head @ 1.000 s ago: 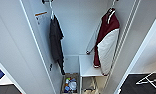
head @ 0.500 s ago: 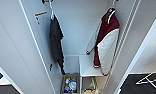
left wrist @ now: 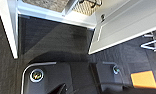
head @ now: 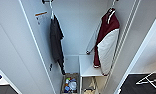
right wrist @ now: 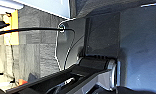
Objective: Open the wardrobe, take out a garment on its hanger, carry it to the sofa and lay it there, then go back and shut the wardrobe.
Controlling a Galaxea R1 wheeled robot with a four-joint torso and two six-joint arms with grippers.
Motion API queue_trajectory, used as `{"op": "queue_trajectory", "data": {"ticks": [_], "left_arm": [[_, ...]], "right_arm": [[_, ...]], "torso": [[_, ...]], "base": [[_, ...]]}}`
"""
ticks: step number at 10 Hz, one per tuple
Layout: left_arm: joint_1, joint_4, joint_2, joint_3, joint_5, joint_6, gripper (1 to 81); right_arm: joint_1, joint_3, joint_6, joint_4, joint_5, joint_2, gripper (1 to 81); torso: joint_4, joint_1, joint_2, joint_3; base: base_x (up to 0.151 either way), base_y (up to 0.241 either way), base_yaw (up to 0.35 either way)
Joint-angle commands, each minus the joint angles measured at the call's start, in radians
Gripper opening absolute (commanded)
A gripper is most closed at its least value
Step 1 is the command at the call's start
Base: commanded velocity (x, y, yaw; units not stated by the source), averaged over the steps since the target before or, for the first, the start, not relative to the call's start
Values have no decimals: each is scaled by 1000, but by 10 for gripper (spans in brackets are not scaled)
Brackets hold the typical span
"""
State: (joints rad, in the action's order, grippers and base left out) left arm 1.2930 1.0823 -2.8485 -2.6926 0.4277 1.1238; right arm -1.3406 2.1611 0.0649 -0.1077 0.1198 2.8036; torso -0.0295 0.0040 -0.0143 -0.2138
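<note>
Two doors of the wardrobe stand open, so the take-out step is in hand: maroon jacket hangs at the interior's right on its white hanger, needing an upward reach; finger state of either gripper cannot be told.

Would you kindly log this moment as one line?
wardrobe: open | maroon jacket: hanging right, on hanger | dark shirt: hanging left | tools: unseen

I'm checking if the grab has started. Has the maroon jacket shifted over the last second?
No. The maroon jacket hangs at the same spot against the white shelf below it and the dark shirt across the wardrobe.
</note>
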Motion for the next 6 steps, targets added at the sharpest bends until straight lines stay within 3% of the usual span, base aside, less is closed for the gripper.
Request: {"op": "queue_trajectory", "data": {"ticks": [1,3,5,6], "left_arm": [[13,138,20,34,-75,40,811],[55,162,12,19,-95,30,811],[73,182,-14,13,-107,24,811],[79,183,-41,2,-164,25,811]], "right_arm": [[112,93,-66,-210,231,65,811],[151,182,-94,-481,333,147,811],[171,242,-91,-763,328,203,811],[186,261,-89,-905,325,232,811]], "torso": [[0,0,0,0],[0,0,0,0],[0,0,0,0],[0,0,0,0]], "base": [[0,0,0],[0,0,0],[0,0,0],[0,0,0]]}}
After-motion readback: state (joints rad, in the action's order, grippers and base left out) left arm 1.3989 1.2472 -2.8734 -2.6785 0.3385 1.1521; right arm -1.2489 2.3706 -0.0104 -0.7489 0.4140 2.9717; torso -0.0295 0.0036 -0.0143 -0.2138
